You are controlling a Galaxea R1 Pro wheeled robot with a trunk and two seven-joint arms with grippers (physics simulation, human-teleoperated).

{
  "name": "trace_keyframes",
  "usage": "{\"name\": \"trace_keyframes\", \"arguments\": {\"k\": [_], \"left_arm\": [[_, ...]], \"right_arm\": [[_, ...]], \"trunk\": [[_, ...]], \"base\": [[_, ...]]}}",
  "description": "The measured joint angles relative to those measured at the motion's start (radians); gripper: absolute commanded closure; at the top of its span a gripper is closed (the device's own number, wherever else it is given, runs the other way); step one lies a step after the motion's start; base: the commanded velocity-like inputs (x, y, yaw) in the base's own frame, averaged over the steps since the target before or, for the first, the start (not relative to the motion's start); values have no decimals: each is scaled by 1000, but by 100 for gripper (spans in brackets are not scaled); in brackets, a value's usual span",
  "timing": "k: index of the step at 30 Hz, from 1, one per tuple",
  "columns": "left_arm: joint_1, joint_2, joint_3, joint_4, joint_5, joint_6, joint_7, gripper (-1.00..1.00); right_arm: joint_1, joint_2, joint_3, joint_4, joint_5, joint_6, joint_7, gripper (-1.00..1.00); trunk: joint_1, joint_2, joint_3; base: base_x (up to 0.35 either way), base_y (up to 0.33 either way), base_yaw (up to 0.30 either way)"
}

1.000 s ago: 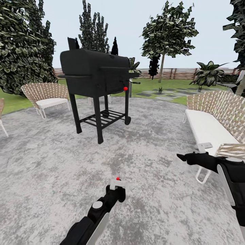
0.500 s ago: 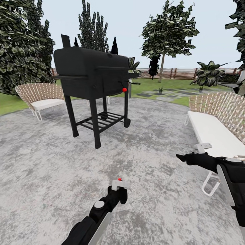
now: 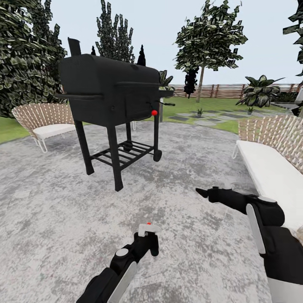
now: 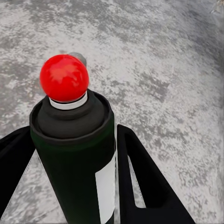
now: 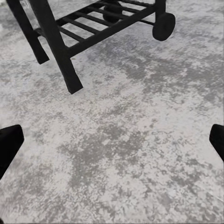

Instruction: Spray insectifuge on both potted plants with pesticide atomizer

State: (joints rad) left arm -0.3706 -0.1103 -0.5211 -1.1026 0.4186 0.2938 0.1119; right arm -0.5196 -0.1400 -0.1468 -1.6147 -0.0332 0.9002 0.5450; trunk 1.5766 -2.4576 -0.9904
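Left claw [image 3: 147,244], low centre of the head view, is clamped on the black, white-headed, red-tipped pesticide atomizer [image 4: 74,154], so pickup's done! Right claw [image 3: 206,193], centre right, spread wide, empty. Two tiny potted plants [image 3: 199,112], far upper right on the lawn, unsprayed.

You have the pesticide atomizer [image 4: 74,154] in matt black plastic, its round red tip [image 4: 64,78] glossy with highlights. The left end effector [image 4: 72,186] fingers look like smooth matt black plastic. Under you, the concrete patio [image 3: 189,160] is rough, mottled grey. The grill [image 3: 109,97] reads as dull black metal; the sofa [image 3: 273,151] has woven wicker with a smooth white cushion.
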Motion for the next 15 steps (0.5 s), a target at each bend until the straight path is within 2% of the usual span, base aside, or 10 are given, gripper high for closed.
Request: {"name": "trace_keyframes", "arguments": {"k": [1,5,8,15], "left_arm": [[0,-1,0,0,4,0,1,100],[0,-3,1,1,8,-1,1,100],[0,-5,4,7,9,-1,3,100],[0,-2,6,9,7,6,13,100]], "right_arm": [[1,20,0,0,-1,-6,9,-100],[0,39,-1,0,-1,-11,45,-100],[-2,39,-6,0,-2,-13,113,-100],[-2,36,3,0,0,-29,177,-100]], "trunk": [[0,0,0],[0,0,0],[0,0,0],[0,0,0]], "base": [[340,0,-27],[340,0,-130],[340,0,-246],[340,0,-276]]}}
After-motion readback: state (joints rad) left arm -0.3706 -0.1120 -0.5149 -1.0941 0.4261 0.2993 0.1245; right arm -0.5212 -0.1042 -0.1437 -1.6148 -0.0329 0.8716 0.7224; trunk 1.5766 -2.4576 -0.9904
